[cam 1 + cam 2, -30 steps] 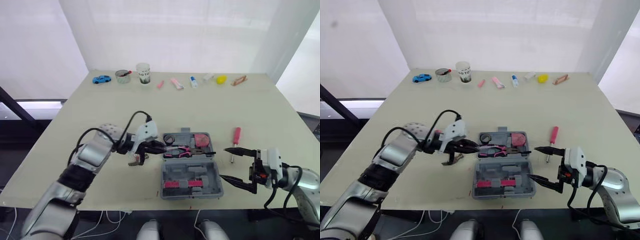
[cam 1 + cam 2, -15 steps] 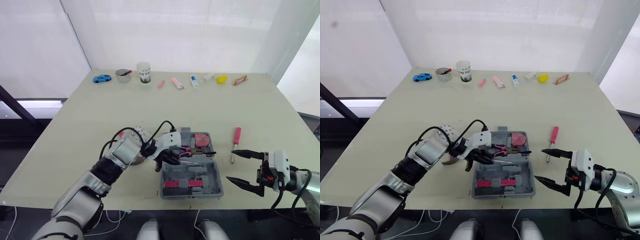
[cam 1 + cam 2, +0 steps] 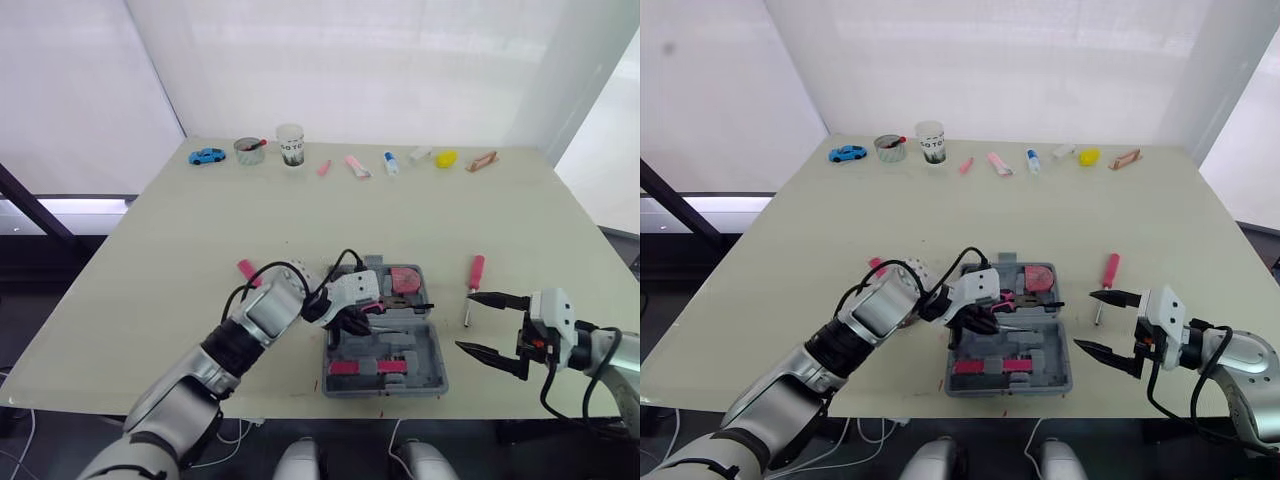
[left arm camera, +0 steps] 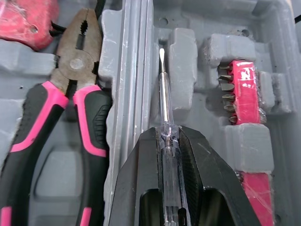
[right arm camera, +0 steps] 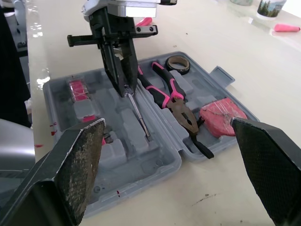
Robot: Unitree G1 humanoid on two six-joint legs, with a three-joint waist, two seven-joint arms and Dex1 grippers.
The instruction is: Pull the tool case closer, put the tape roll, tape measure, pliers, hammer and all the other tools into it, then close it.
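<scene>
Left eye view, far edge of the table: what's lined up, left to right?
blue toy car, grey tin, white cup, small pink stick, pink tube, white bottle, white block, yellow object, brown clip

**Covered, cropped or small**

In the left wrist view the clear screwdriver [image 4: 164,101] handle shows between the black fingers. The frame edge crops the pliers [image 4: 75,89] handles and the red tape measure [image 4: 26,19]. Left of centre in the left eye view, the left arm [image 3: 255,320] hides part of a pink object [image 3: 246,269]. The small items [image 3: 355,166] along the worktop [image 3: 200,230] far edge are small but can be named.
</scene>
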